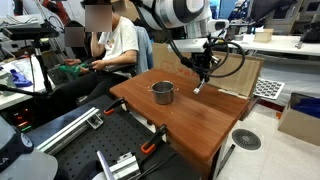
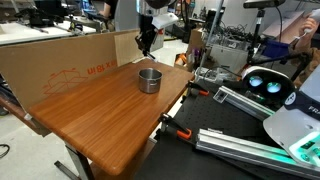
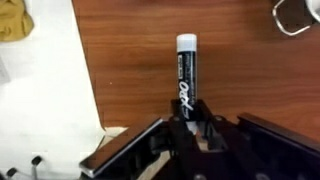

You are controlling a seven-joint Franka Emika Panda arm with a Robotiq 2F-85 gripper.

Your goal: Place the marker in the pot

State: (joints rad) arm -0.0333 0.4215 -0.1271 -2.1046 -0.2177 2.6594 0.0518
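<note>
Marker [image 3: 186, 72] pinched by its tail in gripper [image 3: 190, 128] | pot [image 1: 163, 93] off to one side | risk: long overhang may pivot, dropping outside

One marker [image 3: 186, 75], one pot [image 2: 149, 80], one wooden table [image 2: 95, 115] and two seated people [image 1: 115, 40] are visible.

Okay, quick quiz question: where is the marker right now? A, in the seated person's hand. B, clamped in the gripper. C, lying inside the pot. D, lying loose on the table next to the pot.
B: the wrist view shows the gripper shut on the marker, whose light end points out over the wooden table, while the pot sits apart at the frame's corner.
</note>
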